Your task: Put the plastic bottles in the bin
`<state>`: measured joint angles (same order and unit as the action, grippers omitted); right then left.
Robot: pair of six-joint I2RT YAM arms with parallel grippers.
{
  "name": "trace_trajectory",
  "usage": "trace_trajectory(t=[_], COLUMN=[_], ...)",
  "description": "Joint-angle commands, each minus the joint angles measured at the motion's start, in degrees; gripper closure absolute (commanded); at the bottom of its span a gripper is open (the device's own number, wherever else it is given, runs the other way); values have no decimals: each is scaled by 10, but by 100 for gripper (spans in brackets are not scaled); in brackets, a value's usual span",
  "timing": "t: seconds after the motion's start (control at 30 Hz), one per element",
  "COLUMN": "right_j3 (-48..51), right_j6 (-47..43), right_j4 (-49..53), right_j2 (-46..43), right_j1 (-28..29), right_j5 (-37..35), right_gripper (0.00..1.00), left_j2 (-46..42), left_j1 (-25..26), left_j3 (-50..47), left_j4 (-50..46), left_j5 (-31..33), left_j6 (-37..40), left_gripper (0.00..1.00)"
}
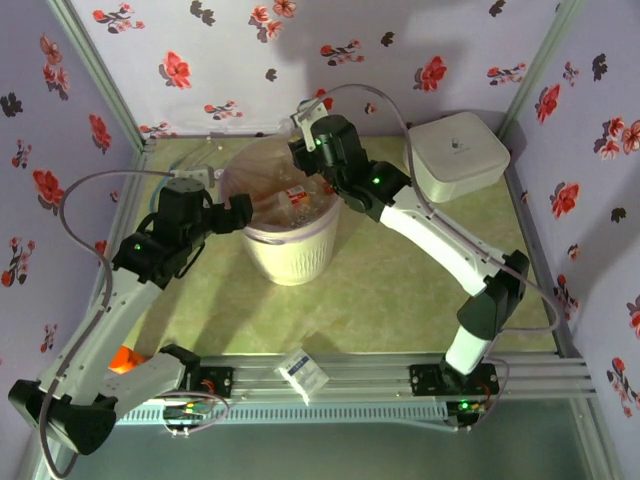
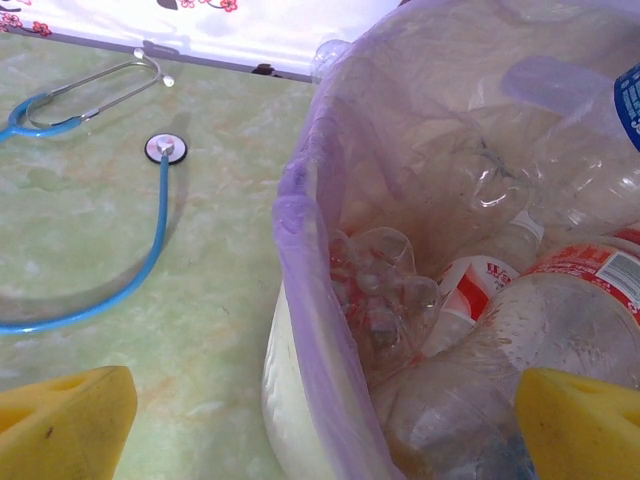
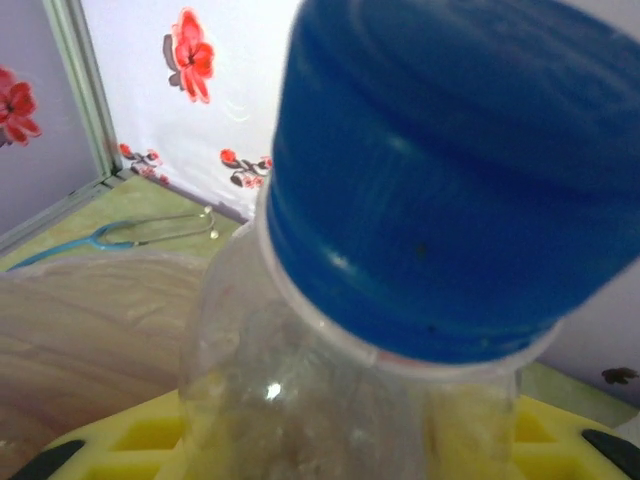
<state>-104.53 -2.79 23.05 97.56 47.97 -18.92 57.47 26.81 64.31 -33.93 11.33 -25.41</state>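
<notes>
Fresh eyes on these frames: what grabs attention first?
The blue-capped bottle looms right in front of the right wrist camera, sitting between yellow fingers. Next is the white bin mid-table, its pinkish liner heaped with crushed bottles. Then the blue stethoscope, lying on the green tabletop beside the bin in the left wrist view.

Green table (image 1: 400, 290) bears bin (image 1: 295, 258), box (image 1: 458, 155), stethoscope (image 2: 165, 149)

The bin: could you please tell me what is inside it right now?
Inside the bin, its translucent liner holds a pile of crushed clear plastic bottles, several red-labelled. The bottom and whatever lies under the pile are covered.
</notes>
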Motion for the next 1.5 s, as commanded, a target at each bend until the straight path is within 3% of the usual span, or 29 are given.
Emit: trace_trajectory(t=[0.0,0.2,0.67,0.8,0.93,1.1,1.47], right_j3=[7,35,52,52,25,4,-6], right_j6=[28,33,163,196,162,96,27], right_j4=[149,174,44,10,58,134,146], right_j2=[8,43,-31,-49,-48,-48,-69], right_j1=[7,18,-13,-25,-24,-18,-33], right_j5=[92,29,338,380,317,145,35], right_gripper=[71,72,72,72,72,72,71], left_j2=[6,7,13,12,13,15,31], left_j1=[-5,-5,-5,-5,-5,-5,-5], left_j3=[-9,-11,-12,-12,-9,-5,3], left_j4=[11,15,23,23,24,23,25], left_j5=[-8,-10,-18,-20,-21,-22,-23], left_j6=[-4,-6,-8,-7,-5,-2,8], left_gripper=[2,2,2,2,2,2,2])
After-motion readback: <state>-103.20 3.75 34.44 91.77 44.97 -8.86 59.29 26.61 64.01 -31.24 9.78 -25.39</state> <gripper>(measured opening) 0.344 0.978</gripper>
